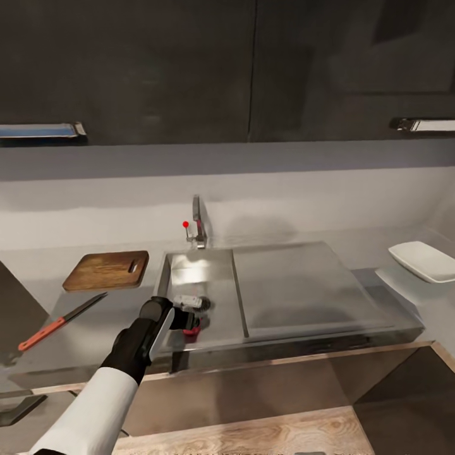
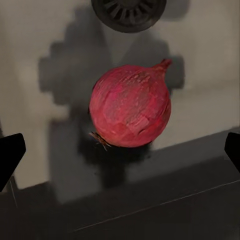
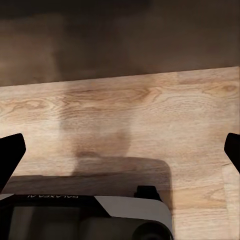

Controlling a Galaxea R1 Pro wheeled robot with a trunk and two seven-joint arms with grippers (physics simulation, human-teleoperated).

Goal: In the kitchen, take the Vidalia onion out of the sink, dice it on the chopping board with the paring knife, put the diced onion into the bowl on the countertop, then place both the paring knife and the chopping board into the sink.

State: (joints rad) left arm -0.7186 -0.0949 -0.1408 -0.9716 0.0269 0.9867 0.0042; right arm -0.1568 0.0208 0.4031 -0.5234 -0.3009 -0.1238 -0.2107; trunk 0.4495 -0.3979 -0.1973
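**Left tool over the onion in the sink**

The left tool (image 1: 193,316) hangs in the sink (image 1: 189,272) with its 2 fingers spread wide, above the onion (image 2: 131,106) lying free beside the drain (image 2: 128,12). On the tabletop (image 1: 120,309) sit board (image 1: 107,270), knife (image 1: 60,322) and bowl (image 1: 424,260). The right tool (image 3: 120,150), fingers apart, faces wooden floor (image 3: 150,110).

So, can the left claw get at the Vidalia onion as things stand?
Probably yes: the left claw is open over the sink, the Vidalia onion lying between its fingertips with nothing in between.
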